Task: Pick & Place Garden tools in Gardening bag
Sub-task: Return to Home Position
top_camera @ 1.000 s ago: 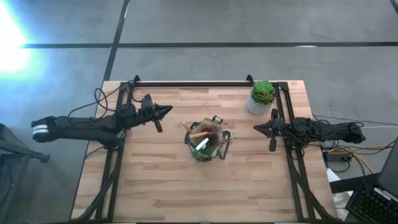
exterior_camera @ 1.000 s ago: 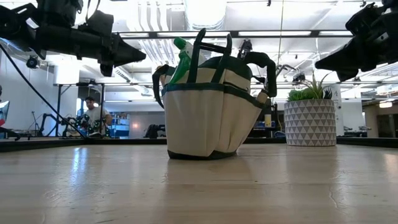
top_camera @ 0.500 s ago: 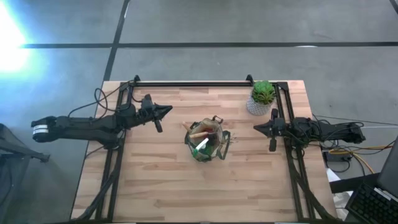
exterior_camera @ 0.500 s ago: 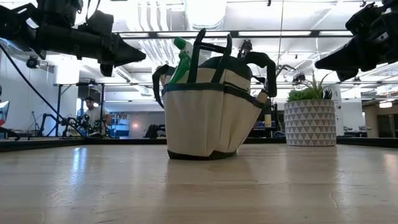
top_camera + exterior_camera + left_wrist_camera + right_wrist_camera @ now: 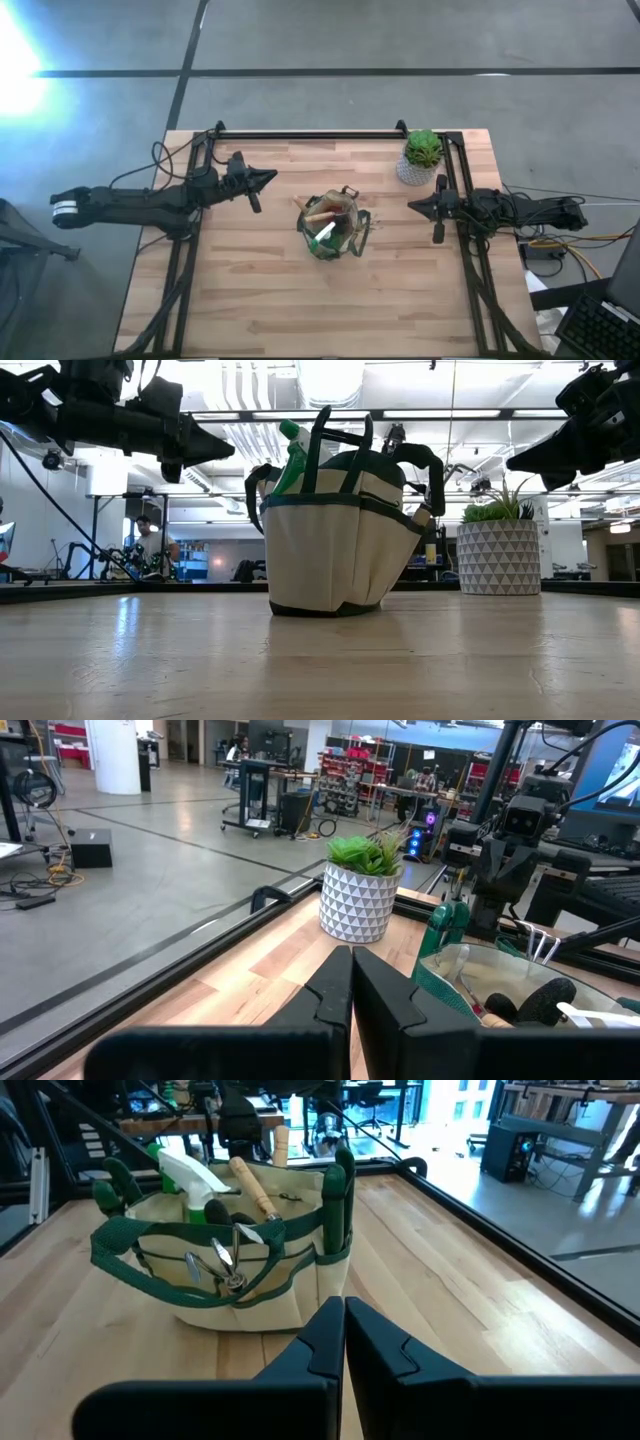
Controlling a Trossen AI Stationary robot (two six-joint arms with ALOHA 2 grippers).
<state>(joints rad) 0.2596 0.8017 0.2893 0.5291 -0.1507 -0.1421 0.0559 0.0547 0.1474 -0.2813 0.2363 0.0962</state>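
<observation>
**Loaded gardening bag, both arms clear of it**

1. Round beige fabric gardening bag (image 5: 332, 226) with dark green trim and handles. It stood upright at the centre of the high view, on the pale wooden plank table (image 5: 250, 300). A green spray bottle (image 5: 190, 1175) with a white trigger head and a light wooden handle (image 5: 255, 1185) both rose above the rim. Bright metal tines (image 5: 222, 1262) showed against an outer pocket. Other tools inside were too hidden to tell apart.

2. Left gripper (image 5: 270, 177), dark, two-fingered. It sat left of centre in the high view and in the upper left of the low view, raised above the tabletop and well apart from the bag. Its fingers were pressed together with nothing between them.

3. Right gripper (image 5: 410, 206), dark, two-fingered. It sat right of centre in the high view, raised, and apart from the bag. Its fingers were pressed together and empty.

4. Spiky green plant (image 5: 422, 152) in a white pot with a grey triangle pattern. It stood at the upper right of the table, near the right gripper.

5. Person (image 5: 150, 542), far off in the room, at the left of the low view.
</observation>
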